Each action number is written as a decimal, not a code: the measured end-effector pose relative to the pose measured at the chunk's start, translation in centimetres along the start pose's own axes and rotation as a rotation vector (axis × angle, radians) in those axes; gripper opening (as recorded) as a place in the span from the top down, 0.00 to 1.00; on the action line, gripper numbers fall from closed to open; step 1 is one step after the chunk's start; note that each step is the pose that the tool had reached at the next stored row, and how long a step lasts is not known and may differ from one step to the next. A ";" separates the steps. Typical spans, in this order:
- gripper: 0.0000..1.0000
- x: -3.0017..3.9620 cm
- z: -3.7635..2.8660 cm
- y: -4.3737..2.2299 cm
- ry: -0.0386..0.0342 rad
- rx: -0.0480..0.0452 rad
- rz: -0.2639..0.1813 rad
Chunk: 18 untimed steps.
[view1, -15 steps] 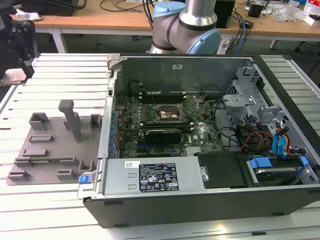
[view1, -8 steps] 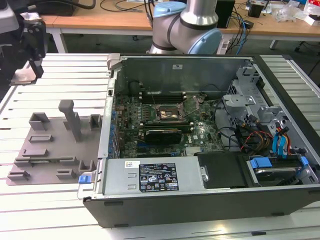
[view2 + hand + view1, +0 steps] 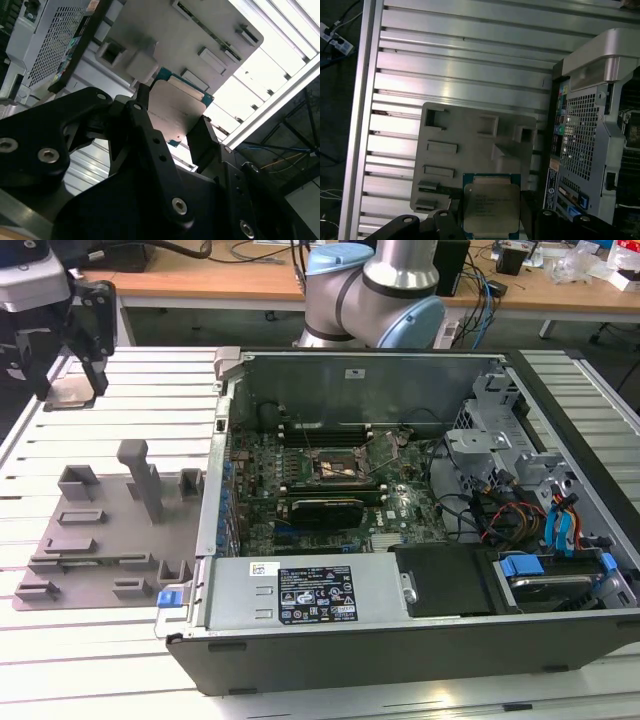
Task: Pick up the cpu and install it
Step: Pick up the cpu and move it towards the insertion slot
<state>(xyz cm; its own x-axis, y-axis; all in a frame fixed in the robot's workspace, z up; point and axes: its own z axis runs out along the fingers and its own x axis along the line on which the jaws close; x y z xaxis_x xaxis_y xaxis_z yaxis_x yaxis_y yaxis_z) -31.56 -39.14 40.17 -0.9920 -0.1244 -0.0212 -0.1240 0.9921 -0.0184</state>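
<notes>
The slatted metal table carries the open computer case, which takes up the middle and right of the exterior view, its motherboard exposed. The grey tray lies just beside the case at the left of the frame. The gripper hangs at the upper left, well apart from the case. In both wrist views its jaws are clenched on the cpu, one finger on each side, holding it clear above the tray. I'd say the pick-up is done. The socket at the board's centre looks unfilled, so the installing is not yet done.
</notes>
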 end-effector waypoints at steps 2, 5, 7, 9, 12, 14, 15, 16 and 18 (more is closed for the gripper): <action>0.45 -0.66 0.01 -0.08 0.0001 0.0000 0.000; 0.45 -1.56 0.04 -0.19 0.0000 0.0000 0.000; 0.45 -2.40 0.06 -0.30 0.0000 0.0000 0.000; 0.45 -3.14 0.07 -0.39 0.0000 0.0000 0.000; 0.45 -4.37 0.10 -0.55 0.0000 0.0000 0.000; 0.45 -4.66 0.11 -0.59 0.0001 0.0000 0.000; 0.45 -4.78 0.11 -0.60 0.0001 0.0000 0.000; 0.45 -4.88 0.12 -0.61 0.0000 0.0000 0.000; 0.45 -5.72 0.13 -0.71 0.0001 0.0001 0.000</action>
<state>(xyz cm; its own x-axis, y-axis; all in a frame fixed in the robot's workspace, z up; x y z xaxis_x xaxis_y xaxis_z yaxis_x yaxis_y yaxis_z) -25.79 -39.14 40.17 -0.9920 -0.1243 -0.0211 -0.1239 0.9921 -0.0185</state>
